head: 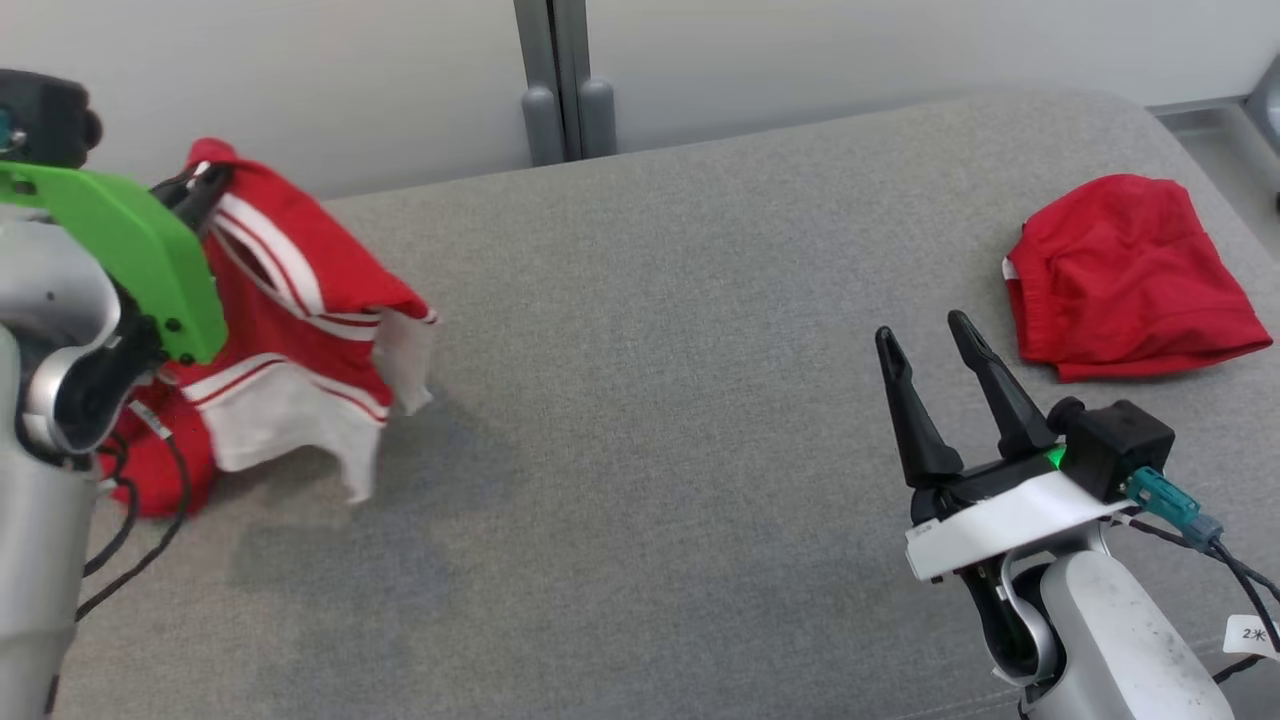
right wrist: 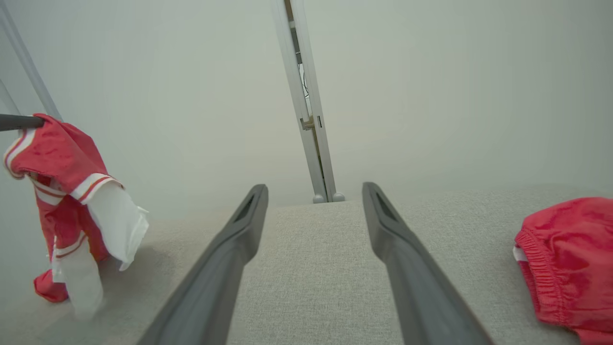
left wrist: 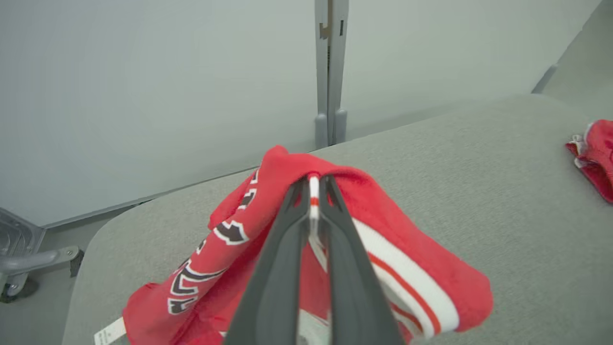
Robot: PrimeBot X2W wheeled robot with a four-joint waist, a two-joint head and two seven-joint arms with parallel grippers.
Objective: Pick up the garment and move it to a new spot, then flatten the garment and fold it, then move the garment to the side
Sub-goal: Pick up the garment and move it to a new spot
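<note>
L jaws pinch garment (head: pixel 300 320) by striped trim (left wrist: pixel 313 189), held high so it hangs free for move; low end touching tabletop (head: pixel 650 480), far left. R jaws spread, empty, near 2nd red cloth (head: pixel 1130 280).

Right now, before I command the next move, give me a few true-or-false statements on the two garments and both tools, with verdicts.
1. The left tool is shut on the red and white garment. True.
2. The right tool grips the plain red garment. False: the right tool is open and holds nothing. The plain red garment lies apart from it on the grey surface.
3. The red and white garment is spread flat. False: it hangs bunched from the left tool.
4. In the head view, the plain red garment lies crumpled toward the right end of the grey surface. True.
</note>
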